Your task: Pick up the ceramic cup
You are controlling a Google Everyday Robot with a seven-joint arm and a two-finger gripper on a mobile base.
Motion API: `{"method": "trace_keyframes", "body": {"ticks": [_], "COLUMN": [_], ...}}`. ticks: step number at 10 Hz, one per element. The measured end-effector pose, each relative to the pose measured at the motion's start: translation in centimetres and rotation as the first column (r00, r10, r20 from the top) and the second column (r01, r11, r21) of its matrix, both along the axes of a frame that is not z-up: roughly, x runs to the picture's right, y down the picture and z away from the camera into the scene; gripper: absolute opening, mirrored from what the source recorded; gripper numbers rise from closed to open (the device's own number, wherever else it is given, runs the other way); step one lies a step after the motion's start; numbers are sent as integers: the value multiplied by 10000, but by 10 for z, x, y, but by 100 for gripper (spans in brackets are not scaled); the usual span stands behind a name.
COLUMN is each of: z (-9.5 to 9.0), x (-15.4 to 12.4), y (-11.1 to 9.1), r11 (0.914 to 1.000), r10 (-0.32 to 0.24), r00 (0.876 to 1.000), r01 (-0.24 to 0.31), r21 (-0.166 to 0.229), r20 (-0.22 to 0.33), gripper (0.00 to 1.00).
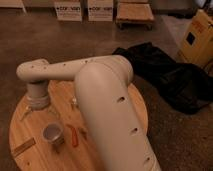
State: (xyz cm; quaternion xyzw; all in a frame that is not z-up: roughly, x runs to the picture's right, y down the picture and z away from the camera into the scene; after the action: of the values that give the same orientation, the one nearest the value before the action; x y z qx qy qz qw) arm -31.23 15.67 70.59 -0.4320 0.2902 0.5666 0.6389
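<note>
Now the gripper (39,115) hangs over the wooden table (127,107) with fingers spread apart; the ceramic cup (52,133) stands just beside it, toward the camera, untouched.

Gripper (40,115): cream-beige, fingers spread, over pale wood-grain table (15,128). Just in front of it, ceramic cup (52,134): grey-white rim, greyish inside. To the gripper's right: red-orange stick (74,135). Far right: black cloth (170,75), possibly glossy.

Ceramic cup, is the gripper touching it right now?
Cannot tell. In the camera view the open gripper hangs just behind the ceramic cup, one finger ending near its rim; neither gap nor contact shows.
</note>
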Motion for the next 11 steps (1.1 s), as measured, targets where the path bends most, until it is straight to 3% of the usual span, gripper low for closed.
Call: {"method": "trace_keyframes", "body": {"ticks": [11], "z": [4], "x": [-18], "y": [8], "r11": [9996], "r10": [-273], "r00": [9996], "r01": [273], "r21": [36], "r20": [102], "gripper": [90]}}
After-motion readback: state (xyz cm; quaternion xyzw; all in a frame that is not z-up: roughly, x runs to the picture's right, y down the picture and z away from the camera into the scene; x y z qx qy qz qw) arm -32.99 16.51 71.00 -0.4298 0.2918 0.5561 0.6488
